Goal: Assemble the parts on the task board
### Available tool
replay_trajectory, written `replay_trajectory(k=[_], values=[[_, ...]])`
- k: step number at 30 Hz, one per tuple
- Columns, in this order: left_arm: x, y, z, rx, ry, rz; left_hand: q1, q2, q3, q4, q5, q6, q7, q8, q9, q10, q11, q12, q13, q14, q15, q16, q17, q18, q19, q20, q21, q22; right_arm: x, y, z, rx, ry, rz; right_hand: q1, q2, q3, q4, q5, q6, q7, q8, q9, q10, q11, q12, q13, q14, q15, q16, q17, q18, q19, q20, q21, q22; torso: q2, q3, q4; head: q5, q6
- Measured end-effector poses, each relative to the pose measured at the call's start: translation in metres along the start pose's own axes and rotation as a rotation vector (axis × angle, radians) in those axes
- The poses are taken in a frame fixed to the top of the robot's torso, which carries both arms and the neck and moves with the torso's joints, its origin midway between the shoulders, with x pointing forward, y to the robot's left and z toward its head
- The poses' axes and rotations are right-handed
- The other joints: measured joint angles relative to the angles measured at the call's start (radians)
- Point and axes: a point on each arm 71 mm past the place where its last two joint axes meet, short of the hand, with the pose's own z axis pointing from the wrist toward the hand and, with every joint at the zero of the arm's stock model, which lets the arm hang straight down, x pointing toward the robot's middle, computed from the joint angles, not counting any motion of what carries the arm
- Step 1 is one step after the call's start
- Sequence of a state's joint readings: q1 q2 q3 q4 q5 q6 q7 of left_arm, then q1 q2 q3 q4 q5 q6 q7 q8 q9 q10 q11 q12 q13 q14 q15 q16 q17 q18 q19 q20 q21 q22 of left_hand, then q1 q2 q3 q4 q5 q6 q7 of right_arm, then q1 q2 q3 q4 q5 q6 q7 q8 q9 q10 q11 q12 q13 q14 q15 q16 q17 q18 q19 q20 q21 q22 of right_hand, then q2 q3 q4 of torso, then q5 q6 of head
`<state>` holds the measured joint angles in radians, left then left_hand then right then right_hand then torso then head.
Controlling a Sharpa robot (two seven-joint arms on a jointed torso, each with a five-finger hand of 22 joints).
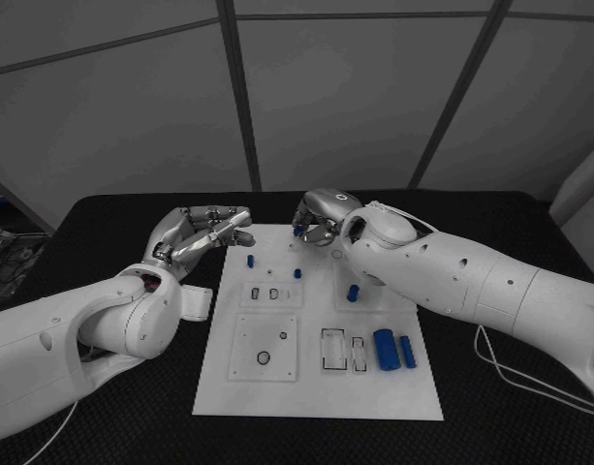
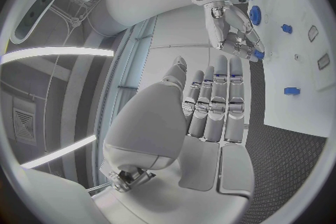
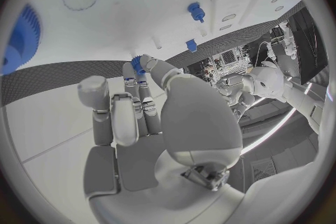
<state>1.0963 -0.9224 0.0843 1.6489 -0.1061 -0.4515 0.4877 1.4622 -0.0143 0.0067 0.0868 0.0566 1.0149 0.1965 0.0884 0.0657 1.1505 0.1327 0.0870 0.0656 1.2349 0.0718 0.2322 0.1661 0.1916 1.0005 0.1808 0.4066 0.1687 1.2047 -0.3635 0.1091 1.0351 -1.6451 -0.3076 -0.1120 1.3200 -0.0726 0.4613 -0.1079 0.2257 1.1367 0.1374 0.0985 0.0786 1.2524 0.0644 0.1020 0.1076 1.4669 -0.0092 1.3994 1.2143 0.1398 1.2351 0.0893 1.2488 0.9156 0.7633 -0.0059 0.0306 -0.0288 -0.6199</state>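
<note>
A: Where are the hands, and why there?

B: Right hand is held over the far edge of the task board. A small blue part is pinched at its fingertips, prob. so it can be carried to a seat on the board. Left hand is hovered just beside the board's far-left corner, fingers straight, side by side, nothing held – judged to be kept clear of the board but near enough to help.

A: Parts, counted?

B: Head view: two small blue pegs are seen standing nr the far edge, one short piece mid-board, two long cylinders laid side by side at the near right, by the slots – likely staged for pickup. Five, plus the one pinched. A blue gear is shown at the rim of the right wrist view; its place on the board can't be told.

A: And the rest?

B: One white block is seen by the board's left edge, part of the left arm's wrist.
</note>
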Motion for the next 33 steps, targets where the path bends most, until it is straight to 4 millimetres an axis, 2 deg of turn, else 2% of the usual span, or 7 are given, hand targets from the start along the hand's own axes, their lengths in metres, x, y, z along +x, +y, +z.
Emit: replay_trajectory(k=[27, 31, 33], values=[[0.0009, -0.0014, 0.0015, 0.003, 0.001, 0.0, 0.0, 0.0, -0.003, -0.003, 0.0, 0.0, 0.0, 0.001, 0.0, -0.004, 0.004, -0.004, 0.0, 0.0, 0.0, -0.004, 0.001, 0.0, 0.0, 0.0, 0.0, 0.0, 0.0032, 0.0013, 0.0074, 0.032, 0.008, -0.027, -0.009, -0.009, 0.005, 0.006, -0.009, -0.007, 0.0, -0.007, 0.001, -0.006, 0.006, -0.014, -0.001, 0.0, 0.0, 0.0, -0.001, 0.0, -0.007, 0.007, 0.0, -0.002, 0.002, 0.0006, 0.0008, 0.003, 0.0], [0.0013, -0.0015, 0.0017, 0.003, 0.002, 0.0, 0.0, 0.0, -0.003, -0.003, 0.0, 0.0, 0.0, 0.001, 0.0, -0.004, 0.004, -0.004, 0.0, 0.0, 0.0, -0.004, 0.001, 0.0, 0.0, 0.0, 0.0, 0.0, 0.0043, 0.0016, 0.0078, 0.035, 0.012, -0.029, -0.014, -0.014, 0.007, 0.007, -0.021, -0.015, 0.007, -0.01, 0.007, -0.013, 0.013, -0.021, 0.0, 0.0, 0.0, 0.0, 0.0, 0.0, -0.007, 0.007, 0.0, -0.002, 0.002, 0.0003, 0.0007, 0.003, 0.0], [0.0012, -0.0016, 0.0018, 0.003, 0.002, 0.0, 0.0, 0.0, -0.003, -0.003, 0.0, 0.0, 0.0, 0.001, 0.0, -0.004, 0.004, -0.004, 0.0, 0.0, 0.0, -0.004, 0.001, 0.0, 0.0, 0.0, 0.0, 0.0, 0.0046, 0.0018, 0.008, 0.036, 0.015, -0.031, -0.017, -0.017, 0.008, 0.008, -0.029, -0.017, 0.008, -0.015, 0.008, -0.017, 0.009, -0.025, 0.001, 0.0, 0.0, 0.0, 0.0, 0.0, -0.007, 0.007, 0.0, -0.002, 0.003, 0.0001, 0.0007, 0.003, 0.0]])
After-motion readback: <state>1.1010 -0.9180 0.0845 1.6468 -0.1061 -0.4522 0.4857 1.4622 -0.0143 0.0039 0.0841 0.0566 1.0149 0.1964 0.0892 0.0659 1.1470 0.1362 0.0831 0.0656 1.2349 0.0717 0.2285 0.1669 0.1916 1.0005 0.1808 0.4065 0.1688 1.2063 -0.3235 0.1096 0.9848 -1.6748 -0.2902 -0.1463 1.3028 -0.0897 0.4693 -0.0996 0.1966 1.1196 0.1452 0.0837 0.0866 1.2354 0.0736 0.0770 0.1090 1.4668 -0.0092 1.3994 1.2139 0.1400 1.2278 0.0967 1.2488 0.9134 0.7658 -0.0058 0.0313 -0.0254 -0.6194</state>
